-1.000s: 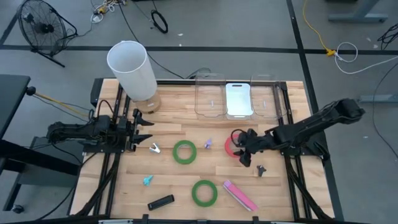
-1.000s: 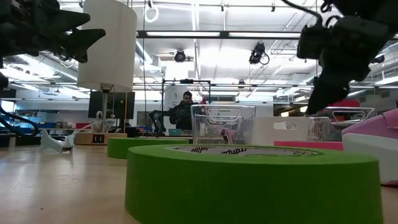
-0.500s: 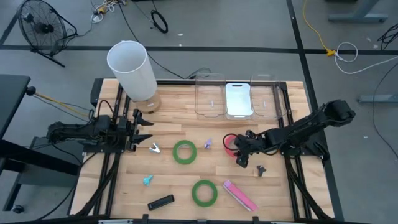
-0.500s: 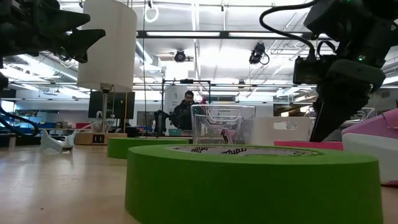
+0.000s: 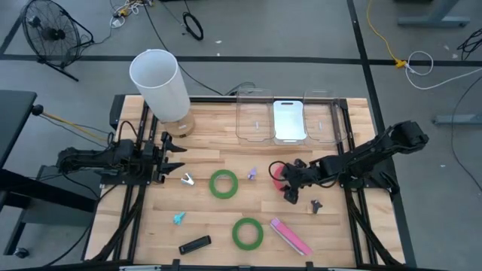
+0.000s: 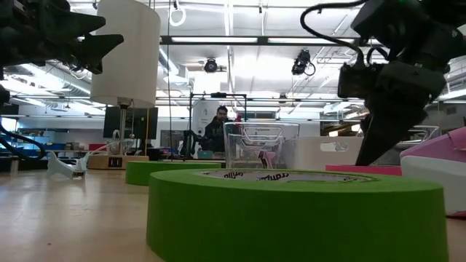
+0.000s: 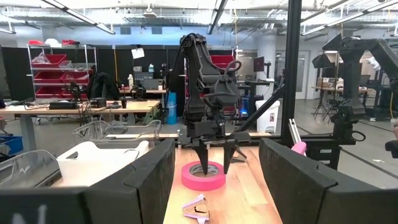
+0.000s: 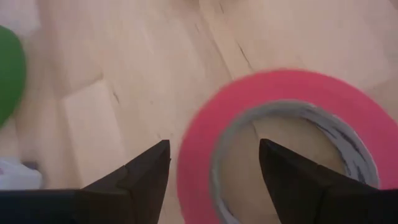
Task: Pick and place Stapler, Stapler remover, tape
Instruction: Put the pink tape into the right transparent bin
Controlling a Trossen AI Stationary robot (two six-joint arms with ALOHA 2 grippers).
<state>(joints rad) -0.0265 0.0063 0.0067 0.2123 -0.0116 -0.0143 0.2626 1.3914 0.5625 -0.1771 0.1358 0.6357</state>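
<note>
Fingers, right gripper (image 8: 214,168): spread apart, straddling the near rim of the red ring-shaped tape roll (image 8: 286,137), one finger outside the ring and one over its open centre; nothing is held. In the high view this right gripper (image 5: 288,183) sits right of centre on the counter, over the red roll (image 5: 278,174).

Fingers, left gripper (image 5: 175,156): wide apart, empty, waiting at the left side of the pale wooden counter (image 5: 203,214).

Item, green tape roll (image 5: 223,184): flat on the counter, centre. Item, second green tape roll (image 5: 247,232): flat, near edge, centre.

Item, pink oblong stapler (image 5: 291,235): flat, near right, just beside the second green roll. Item, black oblong stapler (image 5: 195,245): near edge, left of centre.

Items, small: silver clawed piece (image 5: 187,179), teal piece (image 5: 179,218), purple piece (image 5: 252,174), dark piece (image 5: 315,205); probably staple removers, too small to tell for certain.

Receptacles: clear plastic bins (image 5: 254,117) along the far edge, with a white bin between them. A white cylindrical lamp shade (image 5: 160,83) stands at the far left.

Progress: judged early. Every tape roll, stapler and small piece lies loose on the counter; none appears in the bins. The red roll seems to be the first pick, with the grasp not yet made.
</note>
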